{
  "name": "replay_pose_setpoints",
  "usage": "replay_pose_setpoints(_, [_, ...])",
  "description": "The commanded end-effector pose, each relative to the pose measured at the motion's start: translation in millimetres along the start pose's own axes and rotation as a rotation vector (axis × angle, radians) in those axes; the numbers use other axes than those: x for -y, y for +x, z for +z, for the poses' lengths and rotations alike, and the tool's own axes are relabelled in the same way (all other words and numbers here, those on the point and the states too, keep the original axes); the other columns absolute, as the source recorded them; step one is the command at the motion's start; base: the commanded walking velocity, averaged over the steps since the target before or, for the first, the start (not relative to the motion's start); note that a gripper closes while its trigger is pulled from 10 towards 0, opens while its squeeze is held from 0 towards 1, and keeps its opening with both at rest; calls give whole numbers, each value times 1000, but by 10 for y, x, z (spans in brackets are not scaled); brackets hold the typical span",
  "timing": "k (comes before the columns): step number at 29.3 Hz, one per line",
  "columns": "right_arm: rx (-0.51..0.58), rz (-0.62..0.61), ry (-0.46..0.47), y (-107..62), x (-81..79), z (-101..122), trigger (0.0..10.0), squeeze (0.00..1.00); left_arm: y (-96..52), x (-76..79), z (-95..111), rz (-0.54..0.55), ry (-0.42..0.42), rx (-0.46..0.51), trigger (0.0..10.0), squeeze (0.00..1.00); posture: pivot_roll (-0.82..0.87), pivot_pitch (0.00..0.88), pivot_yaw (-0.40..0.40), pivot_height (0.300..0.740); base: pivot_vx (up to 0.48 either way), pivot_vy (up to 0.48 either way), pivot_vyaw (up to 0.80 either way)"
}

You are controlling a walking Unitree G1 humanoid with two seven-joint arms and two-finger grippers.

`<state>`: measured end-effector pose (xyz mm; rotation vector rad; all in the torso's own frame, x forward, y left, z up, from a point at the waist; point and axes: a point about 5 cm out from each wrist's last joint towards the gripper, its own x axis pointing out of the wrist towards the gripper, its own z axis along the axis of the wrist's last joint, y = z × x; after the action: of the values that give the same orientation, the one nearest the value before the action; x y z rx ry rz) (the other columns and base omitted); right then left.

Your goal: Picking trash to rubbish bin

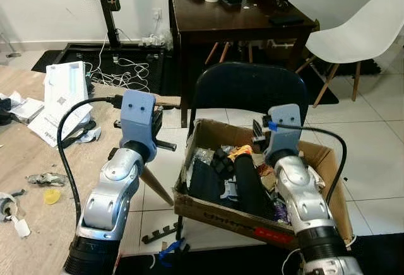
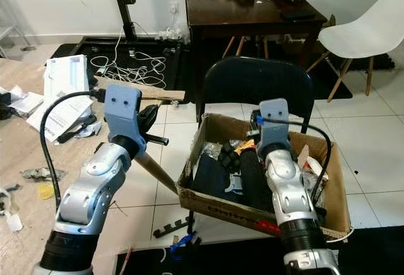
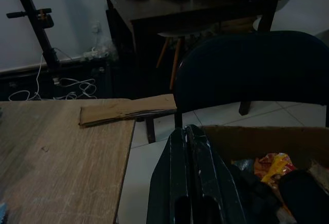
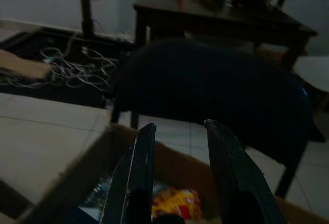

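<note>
While both arms are raised in front of me, I have the cardboard box serving as the rubbish bin sitting on the seat of a dark blue chair, set at a slant so its near right corner sits closest to me. My right gripper is above the box's back wall with its two black fingers spread apart and nothing between them; in the right wrist view an orange and yellow wrapper lies in the box just beneath them. My left gripper is pressed shut, fingers flat against each other with nothing held, hanging beside the box's left edge, between the wooden table and the chair. From the head views I see the box already holding dark packaging, a black bundle and the same orange wrapper.

On the wooden table at my left lie loose bits that look like trash: a small yellow scrap, a crumpled grey piece, a white piece near the table's front edge, and white papers further back. A flat strip of brown cardboard rests at the table's far corner, jutting past its edge toward the chair.

Beyond the chair stand a dark wooden table, a white chair to the right, and white cables tangled on a black mat on the floor
</note>
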<state>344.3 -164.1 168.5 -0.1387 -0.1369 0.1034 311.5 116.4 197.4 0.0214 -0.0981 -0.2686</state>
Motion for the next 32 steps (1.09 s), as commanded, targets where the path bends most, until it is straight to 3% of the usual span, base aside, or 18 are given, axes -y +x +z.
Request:
replay_pose_setpoints(1, [-11,26,18,-1,-43,12,10000,0,7,16,27,14,-10,9,10000,0,163,86,2,740,0,0,0])
replay_pose_setpoints(11, [-3,87,27,-93,-288,60,10000,0,-45,39,12,29,-12,-22,10000,0,174,103,-5,740,0,0,800])
replay_pose_setpoints(32, [-12,87,53,-136,-305,92,10000,0,-51,125,24,-22,3,-66,10000,0,179,114,1,740,0,0,800])
